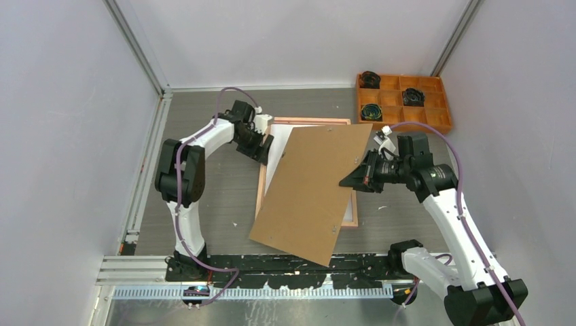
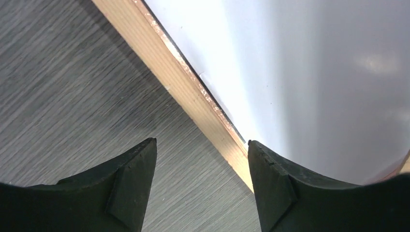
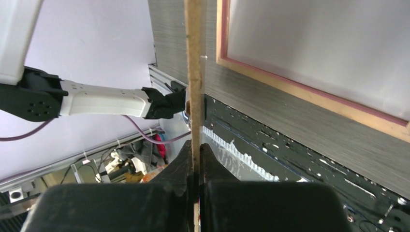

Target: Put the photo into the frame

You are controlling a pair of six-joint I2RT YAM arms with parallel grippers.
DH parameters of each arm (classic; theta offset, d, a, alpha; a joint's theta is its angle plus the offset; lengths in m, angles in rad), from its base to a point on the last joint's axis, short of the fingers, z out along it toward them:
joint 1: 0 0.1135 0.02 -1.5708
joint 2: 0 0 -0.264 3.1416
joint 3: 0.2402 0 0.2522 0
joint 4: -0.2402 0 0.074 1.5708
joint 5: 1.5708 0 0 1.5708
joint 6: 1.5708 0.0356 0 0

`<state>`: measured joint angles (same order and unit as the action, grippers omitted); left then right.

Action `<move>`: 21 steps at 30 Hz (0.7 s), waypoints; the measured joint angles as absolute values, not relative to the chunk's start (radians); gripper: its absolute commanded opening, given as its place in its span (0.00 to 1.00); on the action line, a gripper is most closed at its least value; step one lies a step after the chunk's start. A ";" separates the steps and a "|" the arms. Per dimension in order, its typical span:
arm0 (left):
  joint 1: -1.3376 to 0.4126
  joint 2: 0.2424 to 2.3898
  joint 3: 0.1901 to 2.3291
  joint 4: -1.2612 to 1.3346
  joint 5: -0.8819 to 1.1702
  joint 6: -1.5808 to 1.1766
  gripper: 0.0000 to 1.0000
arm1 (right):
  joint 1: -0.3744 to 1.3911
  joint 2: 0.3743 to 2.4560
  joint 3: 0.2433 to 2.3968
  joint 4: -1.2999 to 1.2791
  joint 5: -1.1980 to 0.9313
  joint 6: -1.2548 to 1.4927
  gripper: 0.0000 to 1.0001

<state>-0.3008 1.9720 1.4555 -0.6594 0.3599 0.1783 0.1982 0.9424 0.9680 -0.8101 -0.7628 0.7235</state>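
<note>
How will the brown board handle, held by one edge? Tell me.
Probably stiff: the backing board, pinched at one edge by the right gripper, stays straight with no sag. Likely light, being thin. It may pivot or slip in so small a grip.

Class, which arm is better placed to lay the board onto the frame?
Likely right: the right gripper clamps the board, tilted over the frame. The left gripper stands open at the frame's edge.

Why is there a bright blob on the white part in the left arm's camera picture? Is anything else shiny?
Left wrist view: the white surface inside the frame mirrors a light as a soft pale blob. Right wrist view: no glare; the right pincer, shut on the brown board, is a dark shape with little detail. Top view: even light.
</note>
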 measured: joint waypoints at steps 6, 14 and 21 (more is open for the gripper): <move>-0.310 1.988 1.456 -0.639 0.353 0.158 0.54 | 0.195 0.915 0.964 -0.873 -0.751 0.681 0.01; -0.310 1.988 1.456 -0.626 0.334 0.160 0.56 | 0.194 0.923 0.964 -0.886 -0.751 0.654 0.01; -0.310 1.990 1.456 -0.626 0.385 0.134 0.58 | 0.194 0.928 0.964 -0.892 -0.751 0.643 0.01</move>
<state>-0.3096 1.9903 1.4559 -0.6258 0.3851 0.1337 0.1940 0.9283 0.9642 -0.8921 -0.7509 0.6434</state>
